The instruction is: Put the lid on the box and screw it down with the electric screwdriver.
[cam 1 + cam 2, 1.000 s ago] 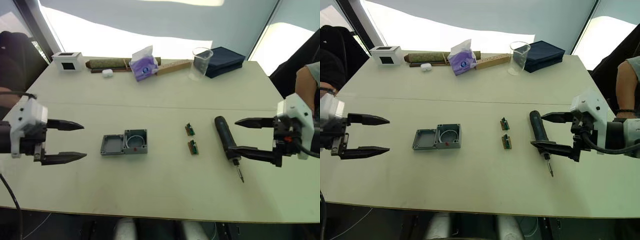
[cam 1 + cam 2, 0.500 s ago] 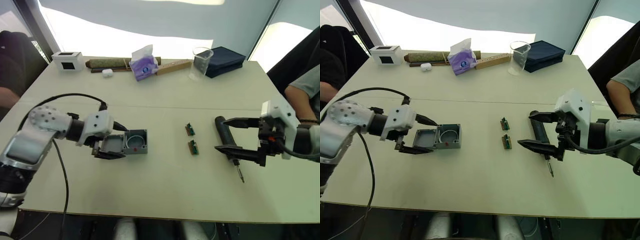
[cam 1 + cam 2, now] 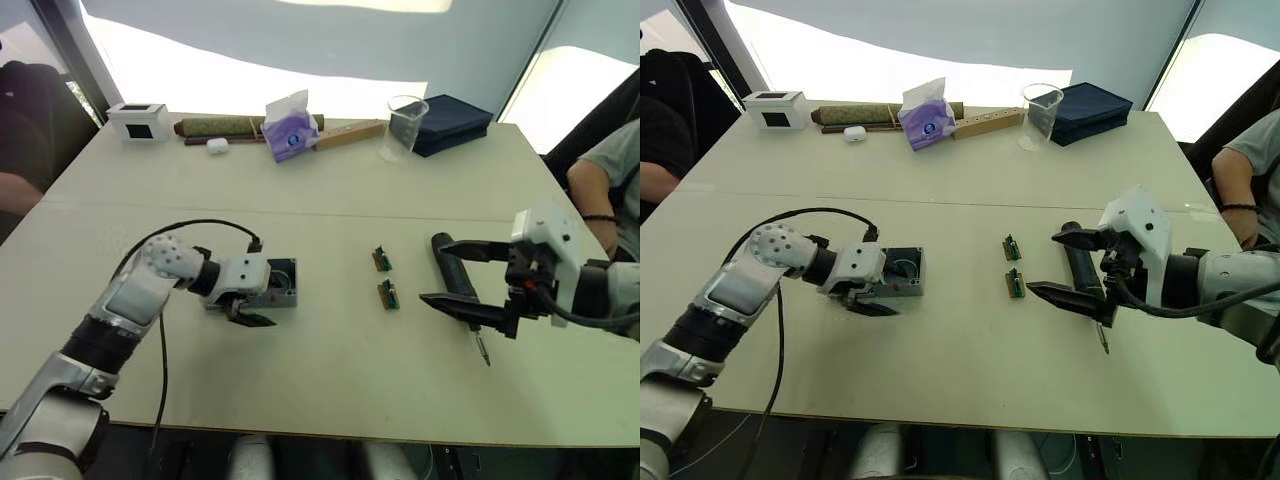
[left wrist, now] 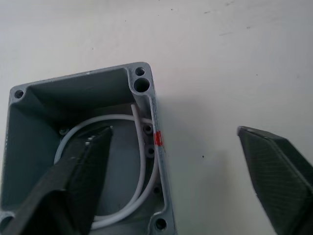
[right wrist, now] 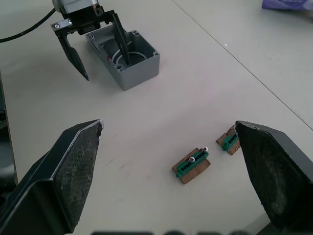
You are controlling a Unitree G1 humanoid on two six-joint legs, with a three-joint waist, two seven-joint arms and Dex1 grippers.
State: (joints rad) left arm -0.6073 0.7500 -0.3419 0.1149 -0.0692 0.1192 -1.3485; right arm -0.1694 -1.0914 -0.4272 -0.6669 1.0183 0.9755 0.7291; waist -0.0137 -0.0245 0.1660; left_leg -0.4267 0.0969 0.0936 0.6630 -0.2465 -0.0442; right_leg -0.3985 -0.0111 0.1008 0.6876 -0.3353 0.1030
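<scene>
The bench (image 3: 330, 200) is a pale tabletop. Along its far edge lie a dark blue case (image 3: 452, 122) near the far right corner, a long brown roll (image 3: 220, 127), a purple tissue pack (image 3: 290, 128), a clear cup (image 3: 404, 123) and a white box (image 3: 137, 121) toward the far left corner. A person's arm (image 3: 603, 180) shows past the right edge.

The left gripper (image 3: 871, 296) is down at the box (image 3: 902, 272), which sits left of the bench's middle. Its fingers are apart and straddle the box's near wall: one finger (image 4: 73, 178) reaches inside the hollow, over a white wire loop (image 4: 142, 166), the other hangs outside above the bare bench. A red mark (image 4: 158, 139) shows on that wall. The lid cannot be made out; the gripper covers the spot beside the box.

The right gripper (image 3: 459, 274) hovers wide open at the screwdriver (image 3: 456, 288), which lies toward the right edge, bit pointing at the near edge. Both fingers are in the air above its black body, not closed on it.

Two green boards (image 5: 191, 166) lie between box and screwdriver, near the bench's middle
</scene>
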